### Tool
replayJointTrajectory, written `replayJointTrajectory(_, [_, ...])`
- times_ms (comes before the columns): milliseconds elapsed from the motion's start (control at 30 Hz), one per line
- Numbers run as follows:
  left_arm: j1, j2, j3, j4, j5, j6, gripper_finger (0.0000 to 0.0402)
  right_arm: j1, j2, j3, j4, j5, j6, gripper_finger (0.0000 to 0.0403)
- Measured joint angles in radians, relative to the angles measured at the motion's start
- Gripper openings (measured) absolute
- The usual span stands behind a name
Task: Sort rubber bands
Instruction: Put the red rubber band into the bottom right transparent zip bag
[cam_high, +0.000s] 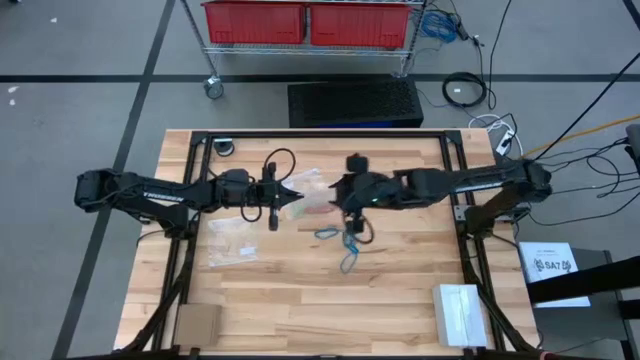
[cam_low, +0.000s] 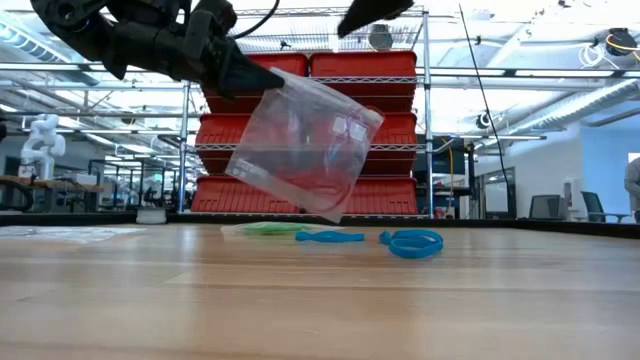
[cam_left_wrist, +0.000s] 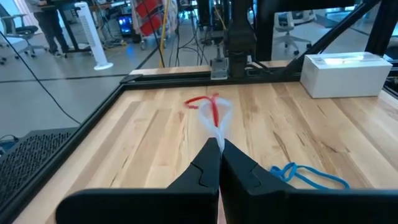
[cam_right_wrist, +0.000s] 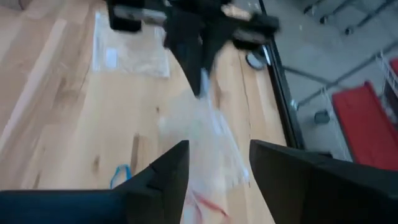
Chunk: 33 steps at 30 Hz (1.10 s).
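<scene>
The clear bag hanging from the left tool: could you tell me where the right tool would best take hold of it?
Probably the free upper corner of the clear bag, opposite the corner pinched shut in the left tool. The bag hangs tilted above the table, red bands sagging at its bottom, so that top edge is flat and reachable. The right tool, open, could close in level from its own side.

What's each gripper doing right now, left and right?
Left gripper: shut on the clear plastic bag, held above the table.
Right gripper: open, holding nothing, beside the bag.
</scene>
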Motion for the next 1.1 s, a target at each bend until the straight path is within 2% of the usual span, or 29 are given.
replayJointTrajectory(167, [0.000, 0.000, 0.000, -0.010, 0.000, 0.000, 0.0002, -0.002, -0.082, -0.003, -0.174, -0.008, 0.088, 0.0162])
replayJointTrajectory(333, [0.000, 0.000, 0.000, -0.010, 0.000, 0.000, 0.0002, -0.001, -0.137, -0.135, -0.179, -0.014, 0.166, 0.0162])
replayJointTrajectory(467, [0.000, 0.000, 0.000, -0.010, 0.000, 0.001, 0.0002, -0.038, -0.179, -0.314, -0.007, -0.024, 0.172, 0.0162])
replayJointTrajectory(700, [0.000, 0.000, 0.000, -0.009, 0.000, 0.002, 0.0002, -0.219, -0.187, -0.520, 0.353, -0.263, 0.215, 0.0162])
replayJointTrajectory(900, [0.000, 0.000, 0.000, -0.010, 0.000, 0.002, 0.0002, -0.302, -0.184, -0.573, 0.529, -0.425, 0.241, 0.0162])
replayJointTrajectory(1100, [0.000, 0.000, 0.000, -0.010, 0.000, 0.002, 0.0002, -0.301, -0.184, -0.573, 0.519, -0.461, 0.242, 0.0157])
